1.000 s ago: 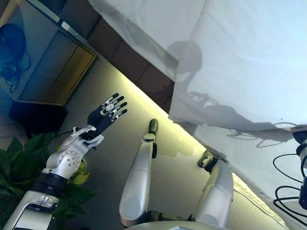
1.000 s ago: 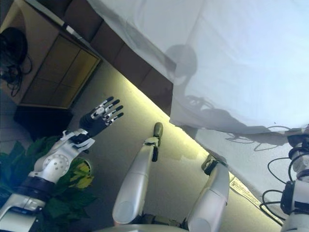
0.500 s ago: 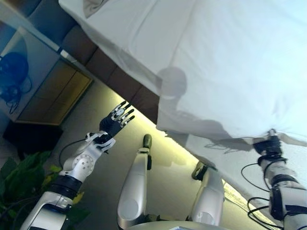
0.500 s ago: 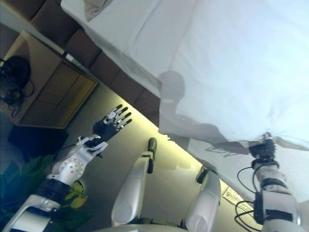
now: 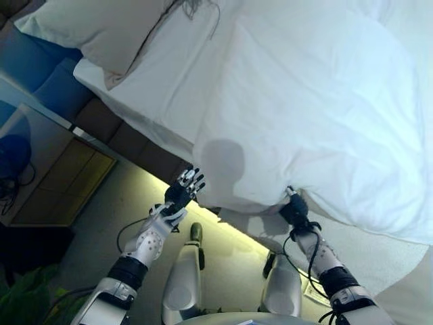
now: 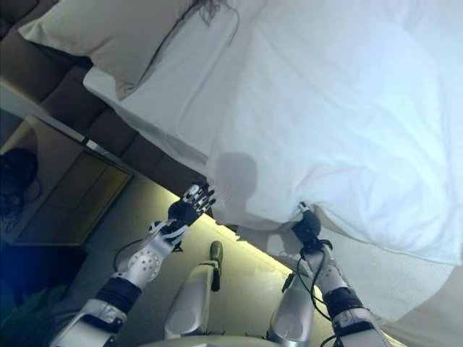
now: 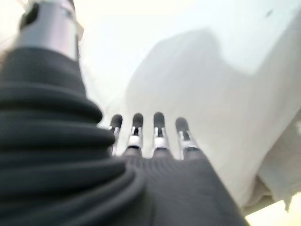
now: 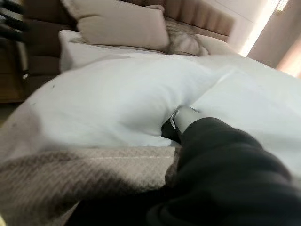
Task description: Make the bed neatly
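While the big white duvet (image 5: 325, 108) fills the centre and right of the frame over the bed, its near edge hangs at lower centre. At that edge, the right hand (image 5: 295, 211) pinches a fold of the cloth. Lower left of centre, the left hand (image 5: 183, 193) is open, fingers straight, holding nothing, just beside the duvet's corner. A beige pillow (image 5: 95, 34) lies upper left.

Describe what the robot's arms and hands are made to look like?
Both arms are silver-grey shells with black bands at the joints. Each robot hand, the left and the right, has a dark ribbed cover over its back and wrist. The left shows silver fingers with dark rounded tips. Thin black cables loop beside both forearms.
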### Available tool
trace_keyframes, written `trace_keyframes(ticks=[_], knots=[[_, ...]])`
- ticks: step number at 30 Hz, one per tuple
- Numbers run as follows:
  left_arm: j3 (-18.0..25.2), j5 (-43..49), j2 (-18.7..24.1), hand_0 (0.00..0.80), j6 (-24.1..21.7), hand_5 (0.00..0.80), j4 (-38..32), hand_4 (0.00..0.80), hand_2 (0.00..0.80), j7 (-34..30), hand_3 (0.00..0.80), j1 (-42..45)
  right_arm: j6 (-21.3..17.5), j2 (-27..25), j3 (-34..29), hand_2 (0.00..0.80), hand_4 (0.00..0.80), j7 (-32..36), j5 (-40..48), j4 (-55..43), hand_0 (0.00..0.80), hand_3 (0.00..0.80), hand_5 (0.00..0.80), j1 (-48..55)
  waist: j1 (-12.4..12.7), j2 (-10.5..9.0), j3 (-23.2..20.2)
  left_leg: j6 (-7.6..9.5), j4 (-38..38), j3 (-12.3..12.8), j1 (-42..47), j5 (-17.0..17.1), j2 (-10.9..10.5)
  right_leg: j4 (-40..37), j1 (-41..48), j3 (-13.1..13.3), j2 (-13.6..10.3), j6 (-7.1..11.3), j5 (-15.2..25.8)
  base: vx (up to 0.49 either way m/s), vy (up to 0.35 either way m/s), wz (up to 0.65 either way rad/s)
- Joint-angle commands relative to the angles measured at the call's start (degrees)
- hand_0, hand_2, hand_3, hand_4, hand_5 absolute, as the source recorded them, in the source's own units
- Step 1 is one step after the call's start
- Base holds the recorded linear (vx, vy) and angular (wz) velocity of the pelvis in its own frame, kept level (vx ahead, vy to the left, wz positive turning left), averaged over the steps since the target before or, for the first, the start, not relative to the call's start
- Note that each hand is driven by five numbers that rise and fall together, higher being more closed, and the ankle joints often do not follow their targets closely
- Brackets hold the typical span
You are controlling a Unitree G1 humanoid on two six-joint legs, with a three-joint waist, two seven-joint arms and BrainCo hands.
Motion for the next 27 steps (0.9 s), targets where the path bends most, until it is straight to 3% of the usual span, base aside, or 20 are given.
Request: trace_keyframes(ticks=[1,6,9,16,19,22,27], knots=[[1.99,-7.46,-1.17,0.000,6.41,0.000,-0.05,0.000,0.000,-1.76,0.000,1.33,-2.41,1.67,1.71,0.800,0.800,-1.10,-3.69,-5.76,0.800,0.800,0.800,2.55,1.61,-0.54,-4.99,-1.81,-0.43,-1.56,5.97,-1.49,5.75,-12.95,3.63,2.01,-4.29,5.08,15.85,0.174,-0.034,0.03],[1.17,-16.08,-2.80,0.000,18.00,0.000,4.22,0.000,0.000,1.18,0.000,6.44,-3.66,2.24,1.02,0.800,0.800,-1.97,-0.94,-5.72,0.800,0.800,0.800,4.83,2.53,-0.88,-6.71,-1.91,-0.81,-1.36,8.81,-2.10,6.63,-14.18,7.37,0.84,-4.04,5.08,15.51,0.148,-0.046,0.03],[-1.30,-21.65,-4.94,0.000,20.70,0.000,8.97,0.000,0.000,2.05,0.000,8.39,-4.97,2.77,1.22,0.800,0.800,-2.76,-0.62,-6.43,0.800,0.800,0.800,5.30,2.84,-1.45,-6.72,-2.13,-0.31,-1.36,9.00,-2.42,7.26,-13.89,8.03,0.16,-4.01,5.08,15.07,0.073,-0.094,0.04],[-7.62,-24.02,-8.99,0.000,20.36,0.000,18.27,0.000,0.000,4.08,0.000,5.17,-6.13,3.76,3.14,0.800,0.800,-3.71,0.97,-8.81,0.800,0.800,0.800,3.77,2.54,-4.59,-5.45,-3.36,2.39,-2.46,5.42,-2.32,9.84,-13.91,6.82,-0.49,-2.17,5.08,15.49,-0.026,-0.170,0.06],[-10.92,-29.03,-10.01,0.000,19.31,0.000,17.61,0.000,0.000,3.19,0.000,3.18,-6.80,3.59,4.30,0.800,0.800,-3.44,2.36,-9.81,0.800,0.800,0.800,2.34,1.77,-5.54,-4.37,-3.72,3.98,-2.65,3.27,-2.25,10.71,-13.45,5.36,-0.06,-1.61,5.08,15.73,-0.059,-0.096,-0.05],[-13.92,-35.35,-10.67,0.000,15.46,0.000,16.18,0.000,0.000,4.47,0.000,1.07,-7.30,3.41,4.86,0.800,0.800,-2.72,4.08,-11.00,0.800,0.800,0.800,0.58,0.97,-6.36,-3.50,-4.01,5.35,-2.91,0.89,-2.08,11.00,-12.95,3.40,0.64,-1.21,5.08,16.14,-0.099,-0.049,-0.02],[-16.19,-46.36,-11.43,0.000,11.49,0.000,14.53,0.000,0.000,5.77,0.000,-3.33,-7.84,3.24,6.15,0.800,0.800,-3.14,5.22,-12.85,0.800,0.800,0.800,-2.66,-0.29,-7.36,-2.62,-4.16,7.05,-2.85,-2.46,-1.65,11.34,-11.93,-0.06,2.17,-1.09,5.08,16.92,-0.081,-0.009,-0.08]])
